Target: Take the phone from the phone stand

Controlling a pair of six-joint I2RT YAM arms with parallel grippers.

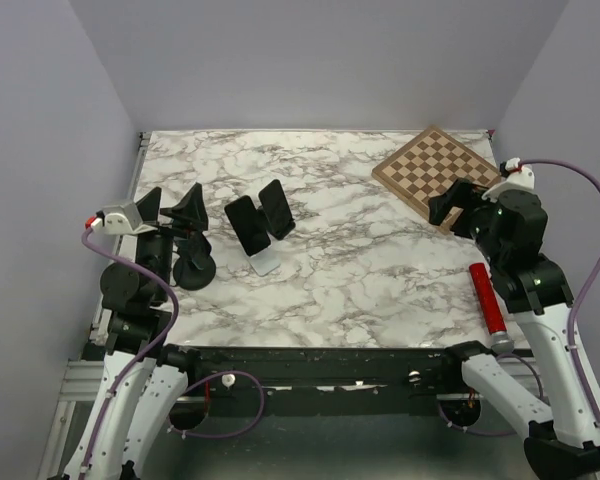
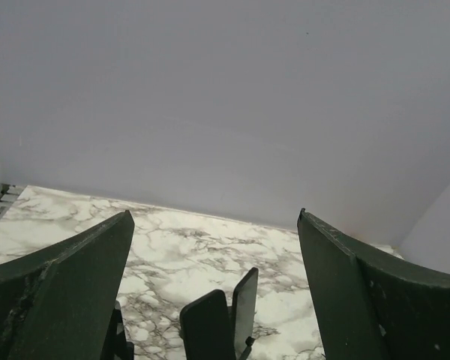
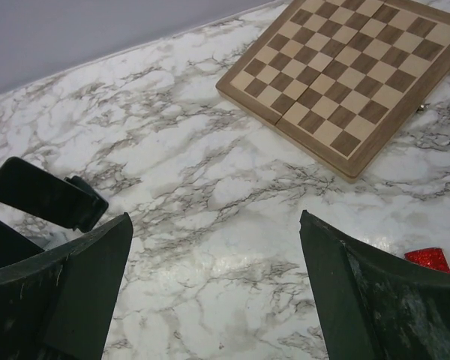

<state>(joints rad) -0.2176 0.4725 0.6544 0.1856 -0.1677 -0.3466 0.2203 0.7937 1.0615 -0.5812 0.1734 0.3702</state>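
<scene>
The phone (image 1: 248,225) is a black slab standing tilted on the phone stand (image 1: 268,262), which has a pale base and a dark back plate (image 1: 276,208) behind it. In the left wrist view the phone (image 2: 206,326) and the back plate (image 2: 245,306) form a V between my fingers, some way ahead. My left gripper (image 1: 172,207) is open and empty, left of the phone and apart from it. My right gripper (image 1: 450,203) is open and empty at the near edge of the chessboard. The right wrist view shows the stand's dark back (image 3: 41,196) at the far left.
A wooden chessboard (image 1: 435,165) lies at the back right and also shows in the right wrist view (image 3: 337,71). A red cylinder with a grey end (image 1: 489,300) lies near the right front edge. A black round-based object (image 1: 195,268) stands beside my left gripper.
</scene>
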